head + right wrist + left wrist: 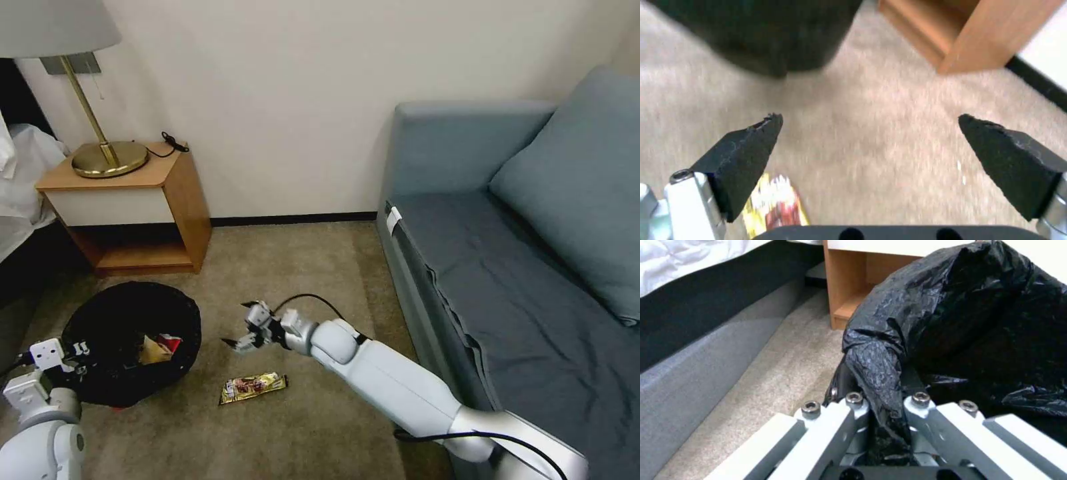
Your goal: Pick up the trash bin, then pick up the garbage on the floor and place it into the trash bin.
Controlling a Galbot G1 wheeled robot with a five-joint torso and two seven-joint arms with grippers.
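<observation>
**Left gripper clamps the bin liner while the right gripper hangs open over the carpet**

The trash bin [130,343] is held up off the beige-brown carpet [293,267] in front of a wooden nightstand [143,200], its black liner bag [969,326] draped over the rim. Inside the bin lie a gold-brown wrapper and a red-and-white carton piece [160,347].

The left gripper [79,357] sits at the bin's near-left rim. In the left wrist view its fingers [853,413] are closed tight on a gathered fold of the black liner at the rim, so it is grasping the trash bin by that edge.

The right arm reaches out from the lower right across the carpet. The right gripper [245,328] hangs above the floor between the bin and the blue-grey sofa [507,267], just right of the bin. Its black-padded fingers [744,156] are spread wide apart with nothing between them; bare carpet shows in the gap.

One piece of garbage lies on the floor: a gold snack wrapper [253,387] with red print, lying flat just in front of the bin's right side and near the right gripper, closer to the robot than its fingertips. In the right wrist view the wrapper [773,203] shows partly behind one finger pad.

A brass lamp [107,157] stands on the nightstand.
</observation>
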